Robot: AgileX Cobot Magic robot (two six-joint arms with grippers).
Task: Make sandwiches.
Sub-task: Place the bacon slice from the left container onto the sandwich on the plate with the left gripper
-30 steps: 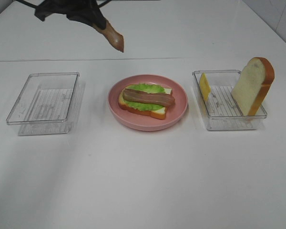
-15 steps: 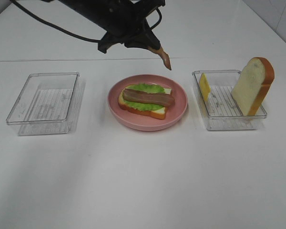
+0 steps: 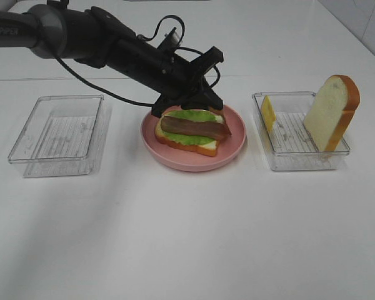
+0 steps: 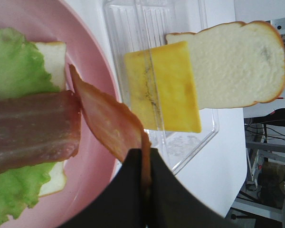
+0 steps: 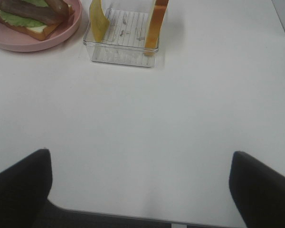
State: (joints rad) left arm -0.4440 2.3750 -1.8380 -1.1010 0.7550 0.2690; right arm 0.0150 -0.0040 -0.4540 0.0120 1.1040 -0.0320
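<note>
An open sandwich (image 3: 190, 131) lies on the pink plate (image 3: 194, 162): a bread slice, green lettuce (image 4: 14, 66) and one bacon strip (image 4: 33, 128). My left gripper (image 3: 212, 107) reaches across to the plate's far right side, shut on a second bacon strip (image 4: 109, 118). That strip's free end touches the first strip's end. A yellow cheese slice (image 3: 268, 112) and a white bread slice (image 3: 331, 112) stand upright in the right clear tray (image 3: 300, 159). Near the table's front, my right gripper (image 5: 142, 190) hangs open over bare table, holding nothing.
An empty clear tray (image 3: 56, 128) sits left of the plate. In the right wrist view the plate (image 5: 19, 45), the tray (image 5: 121, 54), the cheese (image 5: 97, 21) and the bread (image 5: 156, 23) lie far ahead. The left arm (image 3: 100, 37) spans the back left.
The left arm has swung from the back left over to the plate and come down, bringing the bacon strip onto the sandwich's right end. The right gripper has not moved.
</note>
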